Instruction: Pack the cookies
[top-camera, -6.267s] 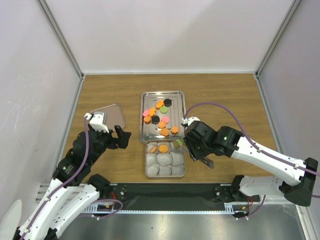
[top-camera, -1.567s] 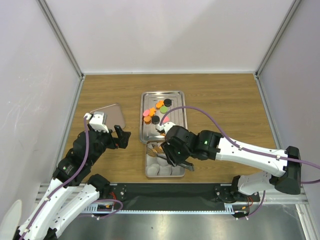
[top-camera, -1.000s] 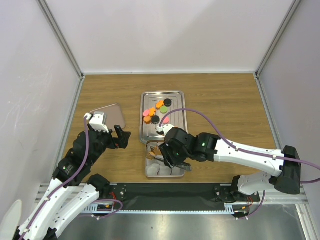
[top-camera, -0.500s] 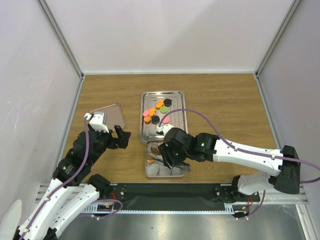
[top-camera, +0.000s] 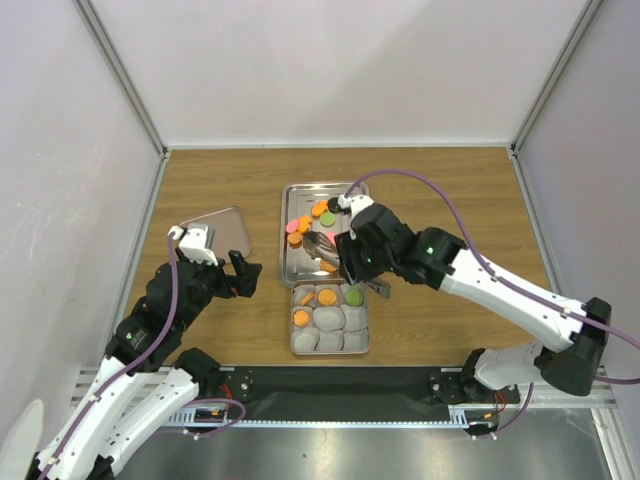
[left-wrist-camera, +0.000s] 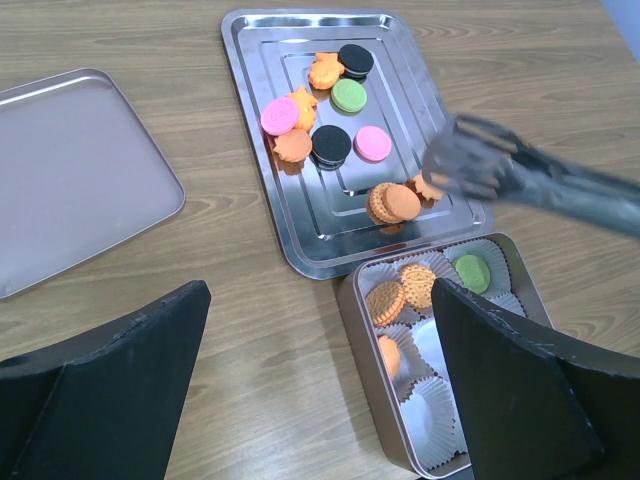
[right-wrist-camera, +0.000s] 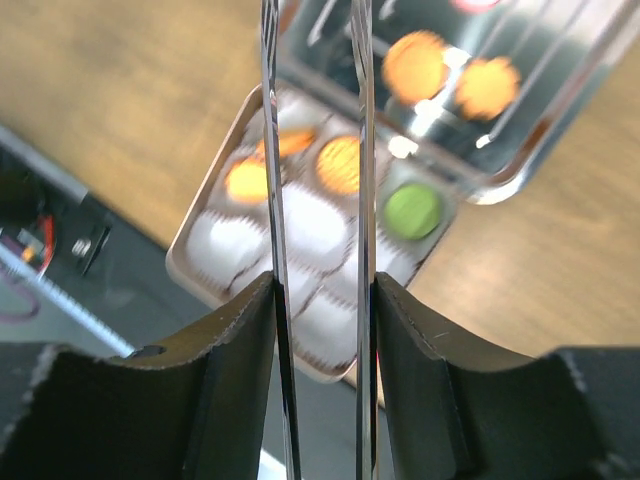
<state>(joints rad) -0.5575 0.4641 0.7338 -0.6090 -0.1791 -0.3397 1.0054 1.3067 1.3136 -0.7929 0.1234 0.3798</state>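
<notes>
Right fingers (right-wrist-camera: 232, 375) grip metal tongs (left-wrist-camera: 478, 168) above the steel tray (left-wrist-camera: 405, 95), where most cookies (left-wrist-camera: 330, 146) lie; four sit in the paper-cupped tin (left-wrist-camera: 354, 328). Left fingers (left-wrist-camera: 110, 400) spread wide above the worktop (left-wrist-camera: 250, 330)

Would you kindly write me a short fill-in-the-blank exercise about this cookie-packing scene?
The right gripper is shut on a pair of metal ____.
In the box, the only cookie that is not orange is ____.
The left gripper holds nothing and its jaws are ____.
Missing: tongs, green, open.
</notes>
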